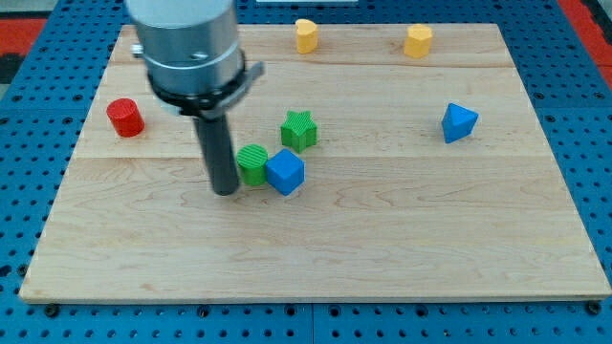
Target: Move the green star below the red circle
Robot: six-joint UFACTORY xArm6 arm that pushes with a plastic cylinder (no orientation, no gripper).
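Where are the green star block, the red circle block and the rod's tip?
green star block [298,129], camera view, top face.
red circle block [124,117], camera view, front side.
my tip [225,191], camera view, rod's very end.

We see pale wooden board [382,258] on blue perforated table [29,191]; red patches [29,29] at view's top corners; even light.

red circle [124,118], green star [299,130], blue cube [285,172], pale wood board [382,239], ribbed green block [252,164].
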